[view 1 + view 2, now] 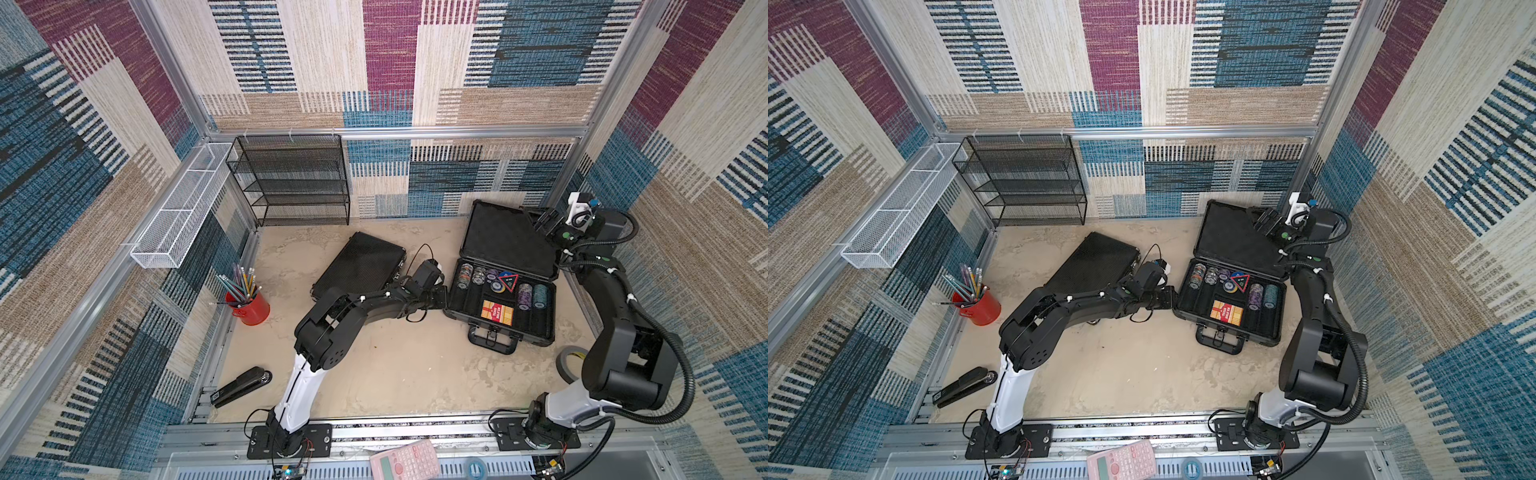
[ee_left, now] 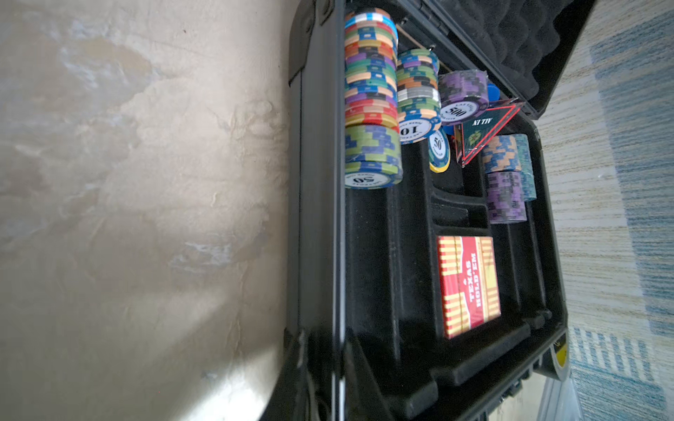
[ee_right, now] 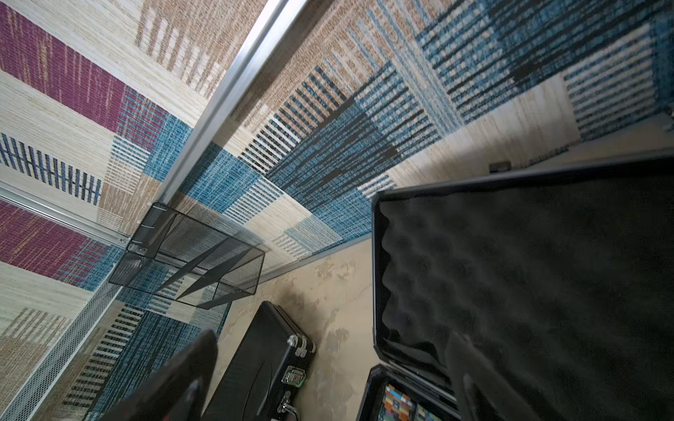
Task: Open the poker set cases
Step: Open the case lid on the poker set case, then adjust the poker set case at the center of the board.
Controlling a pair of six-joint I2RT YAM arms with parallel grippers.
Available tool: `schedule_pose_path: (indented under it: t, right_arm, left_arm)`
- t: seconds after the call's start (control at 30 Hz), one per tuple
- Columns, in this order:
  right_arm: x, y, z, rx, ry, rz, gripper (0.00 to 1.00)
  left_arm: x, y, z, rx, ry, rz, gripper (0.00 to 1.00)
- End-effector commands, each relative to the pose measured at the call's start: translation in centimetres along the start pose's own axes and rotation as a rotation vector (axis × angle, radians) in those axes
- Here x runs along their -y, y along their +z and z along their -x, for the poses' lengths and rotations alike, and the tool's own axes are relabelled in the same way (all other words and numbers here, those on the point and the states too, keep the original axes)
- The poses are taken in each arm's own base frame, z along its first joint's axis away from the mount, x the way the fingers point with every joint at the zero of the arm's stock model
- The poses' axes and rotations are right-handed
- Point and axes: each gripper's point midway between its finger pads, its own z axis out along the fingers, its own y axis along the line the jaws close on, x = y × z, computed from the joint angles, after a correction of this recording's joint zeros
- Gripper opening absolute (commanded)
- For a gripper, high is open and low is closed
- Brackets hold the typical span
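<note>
Black ribbed case [image 1: 359,266], unopened, lies diagonal just beside the closed left pincer [image 1: 439,298]; the gaping right pincer [image 1: 546,222] sits farther off.

— Surroundings?
— Woven patchwork walls [image 1: 390,62] all round: cream, blue, tan, plum, on aluminium rails [image 1: 415,133].
— Below?
— Mottled beige floor [image 1: 395,365]. Well beyond the left claw [image 1: 438,297], black mesh rack [image 1: 291,178] against the back wall; further to the claw's left, white mesh basket [image 1: 183,208].

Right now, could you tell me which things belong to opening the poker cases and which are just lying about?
Job: thick dark-grey case, open; slim black ribbed case, closed.
Lying about: red pencil cup; black stapler; pink calculator; black wire-mesh rack.
</note>
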Motion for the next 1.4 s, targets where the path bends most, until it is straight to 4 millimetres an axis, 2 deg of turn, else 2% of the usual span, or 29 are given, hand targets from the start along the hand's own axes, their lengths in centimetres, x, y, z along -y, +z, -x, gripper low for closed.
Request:
schedule_pose_path:
  t: [0.0,0.17,0.33,0.47,0.53,0.67,0.8,0.93,1.1,1.23,1.3,1.37]
  right_arm:
    - [-0.4,-1.1,-0.5,0.043,-0.050,-0.006,0.99]
    - [0.2,-2.8,-3.3,0.053,-0.081,-0.086,1.00]
    - [1.4,-3.5,-7.3,0.010,-0.068,-0.160,0.99]
    - [2.9,-4.0,-10.3,-0.014,-0.025,-0.196,1.00]
    - [3.0,-4.1,-11.1,-0.022,-0.015,-0.198,1.00]
    - [3.2,-4.2,-12.0,-0.037,-0.023,-0.224,0.99]
    - [3.0,-4.6,-12.1,-0.030,-0.033,-0.234,1.00]
    - [2.5,-4.7,-12.3,-0.030,-0.035,-0.222,1.00]
    - [0.8,-4.5,-12.9,-0.034,-0.057,-0.161,0.99]
    - [-0.9,-4.3,-13.8,-0.025,-0.063,-0.091,1.00]
    - [-1.7,-4.3,-14.1,-0.017,-0.078,-0.059,1.00]
    - [-2.8,-4.2,-14.2,-0.006,-0.096,-0.022,1.00]
  left_arm:
    - [-1.9,-0.1,-6.6,-0.270,-0.093,0.027,0.11]
    - [-1.8,-0.2,-6.1,-0.251,-0.099,0.026,0.15]
    - [-1.9,-0.5,-5.5,-0.222,-0.103,0.041,0.18]
    - [-2.0,-0.9,-5.2,-0.203,-0.097,0.048,0.26]
    - [-1.9,-1.2,-5.0,-0.194,-0.089,0.048,0.31]
    - [-1.6,-1.8,-4.4,-0.170,-0.069,0.051,0.42]
    - [-1.1,-2.6,-3.5,-0.133,-0.051,0.048,0.48]
    - [-0.7,-3.9,-2.4,-0.080,-0.015,0.062,0.60]
    - [0.0,-5.7,-1.1,-0.005,0.039,0.060,0.80]
    - [0.0,-7.4,-0.2,0.060,0.091,0.097,0.90]
    - [-0.2,-8.6,0.4,0.102,0.116,0.135,0.99]
    - [-0.3,-9.9,1.0,0.146,0.141,0.164,0.99]
